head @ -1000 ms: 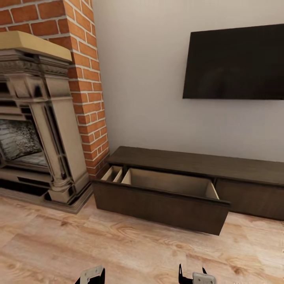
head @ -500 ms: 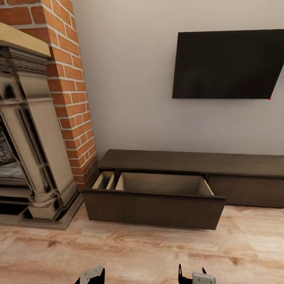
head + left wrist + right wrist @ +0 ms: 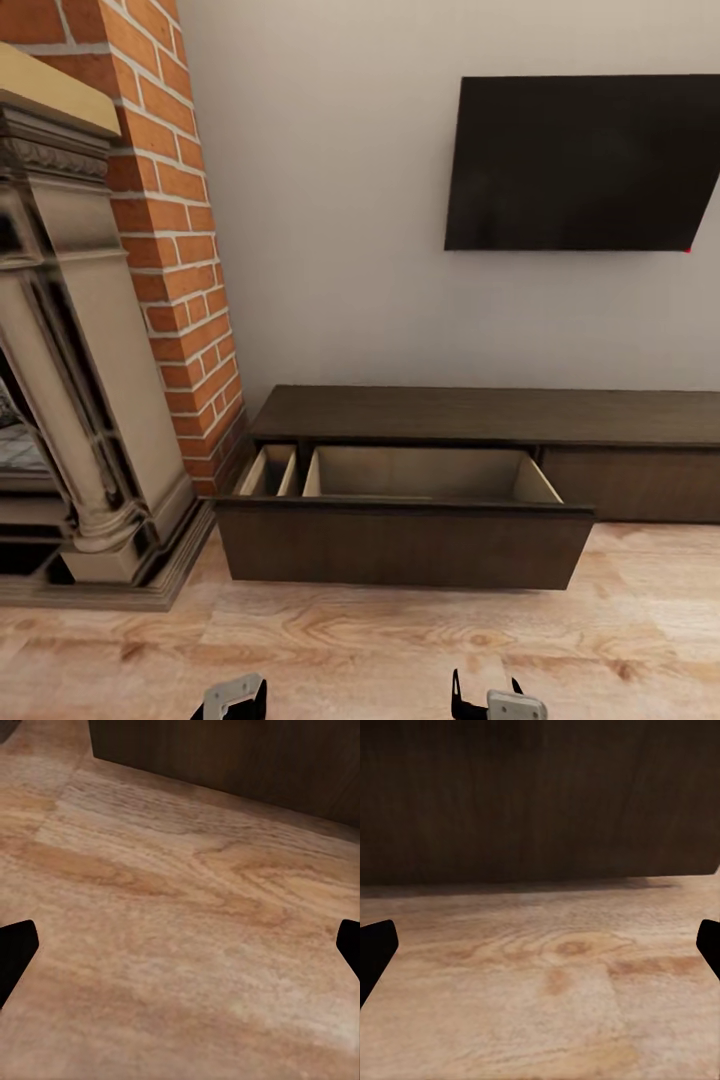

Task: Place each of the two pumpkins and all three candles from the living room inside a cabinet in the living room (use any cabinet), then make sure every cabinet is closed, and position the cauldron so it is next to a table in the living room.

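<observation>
One cabinet [image 3: 480, 470], long, low, dark-brown wood, sits against the pale wall under a flat black TV [image 3: 585, 162]. Its left drawer [image 3: 405, 510] is pulled out: plain handle-less front, light tan inside, split by a divider into a narrow left compartment and a wide right one, both bare as far as visible. The right drawer front is flush, closed. At left, a carved grey stone fireplace [image 3: 70, 380] with a tan mantel stands just beside red brick [image 3: 170, 200]. Floor [image 3: 400, 650] is light wood-grain planks.

Versus half a second ago the whole view has shifted: cabinet and TV sit slightly further right, the drawer front looks squarer. Camera move, not the things.

Open floor runs between the drawer front and the robot. Left gripper [image 3: 180, 952] has fingers spread wide over bare floor, the cabinet's dark edge ahead. Right gripper [image 3: 540, 945] is likewise spread, holding nothing, facing the dark drawer front close by.
</observation>
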Available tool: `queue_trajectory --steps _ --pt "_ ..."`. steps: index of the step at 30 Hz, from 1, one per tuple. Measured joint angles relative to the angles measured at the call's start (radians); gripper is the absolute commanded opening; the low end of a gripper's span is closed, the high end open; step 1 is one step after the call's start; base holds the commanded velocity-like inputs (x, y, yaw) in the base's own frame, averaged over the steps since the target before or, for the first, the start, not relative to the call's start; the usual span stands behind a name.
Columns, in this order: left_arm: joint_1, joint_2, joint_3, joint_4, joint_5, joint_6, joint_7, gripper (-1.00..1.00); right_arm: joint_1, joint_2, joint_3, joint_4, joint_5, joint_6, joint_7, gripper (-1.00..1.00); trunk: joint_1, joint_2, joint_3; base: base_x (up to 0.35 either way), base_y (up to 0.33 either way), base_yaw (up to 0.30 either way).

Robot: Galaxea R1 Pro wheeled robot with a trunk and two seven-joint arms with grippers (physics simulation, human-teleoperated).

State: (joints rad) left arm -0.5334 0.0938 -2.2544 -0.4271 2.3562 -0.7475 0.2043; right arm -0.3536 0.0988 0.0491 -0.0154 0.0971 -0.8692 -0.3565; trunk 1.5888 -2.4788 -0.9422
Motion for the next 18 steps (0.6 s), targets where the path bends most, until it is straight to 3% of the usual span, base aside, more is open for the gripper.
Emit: queue_trajectory --steps 8,14,18 --pt "0.000 -0.009 0.001 0.001 0.000 -0.003 -0.001 1.00 0.000 -0.002 0.000 0.000 0.002 -0.001 0.000 1.00 0.000 0.000 0.000 0.007 0.009 0.000" --pt "0.000 -0.062 0.002 0.002 0.000 -0.002 0.002 1.00 0.000 -0.004 0.001 0.000 0.002 -0.001 0.000 1.00 0.011 -0.020 -0.009 0.000 0.000 0.000" --pt "0.000 -0.072 0.003 0.005 0.000 -0.002 0.004 1.00 0.000 -0.002 0.002 -0.001 0.003 -0.001 0.000 1.00 0.013 -0.022 -0.025 0.000 0.000 0.000"
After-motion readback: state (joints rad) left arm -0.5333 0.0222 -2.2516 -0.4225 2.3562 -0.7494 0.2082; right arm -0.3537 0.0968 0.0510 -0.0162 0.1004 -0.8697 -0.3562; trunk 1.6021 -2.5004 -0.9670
